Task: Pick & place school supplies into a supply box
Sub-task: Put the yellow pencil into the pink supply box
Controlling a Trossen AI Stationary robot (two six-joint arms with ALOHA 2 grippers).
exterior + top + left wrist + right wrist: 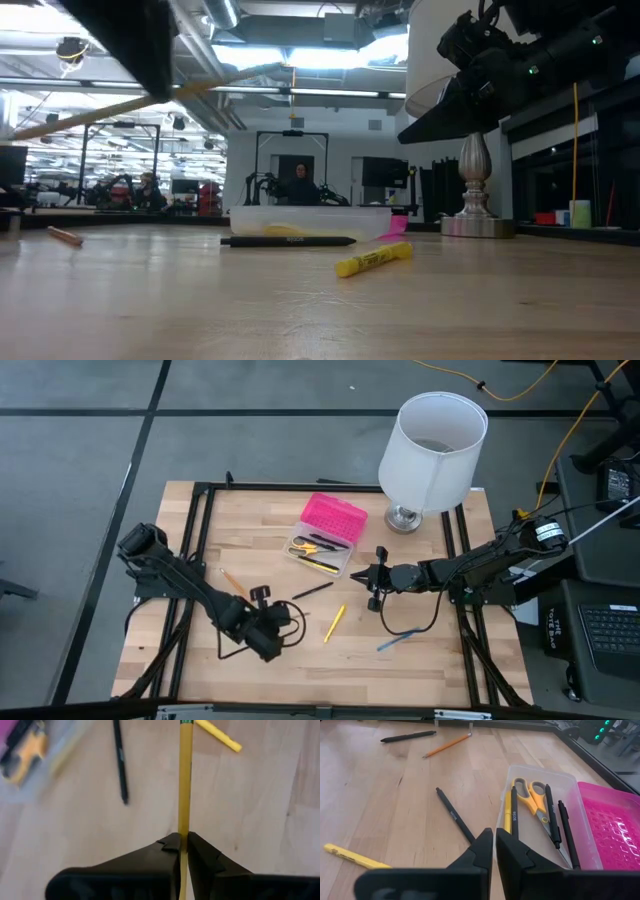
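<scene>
Left end effector (pixel 183 851) was pinched tight on a yellow pencil (pixel 184 780), gripped near mid-length, with the shaft sticking out on both sides of the fingers over the counter (pixel 420 650). Judged light, stiff and slick-painted; held that near the centre it was less likely to pivot or slide in the pinch. Right end effector (pixel 494 851) hung above the counter just beside the box, fingers pressed nearly together and holding nothing visible. The box (pixel 325 534) lay open near the lamp (pixel 430 450), pink half (pixel 612 827) and clear half (pixel 540 782) side by side; the clear half already held scissors (pixel 532 795), two black pens and what looked like a yellow and a dark pen at its near wall. Loose on the counter: black pen (pixel 454 815), yellow marker (pixel 334 622), blue pen (pixel 397 641), orange pencil (pixel 234 583). All judged thin, rigid, prone to rolling; best pinched across the barrel at the middle. The marker was thicker and probably the easier catch.
</scene>
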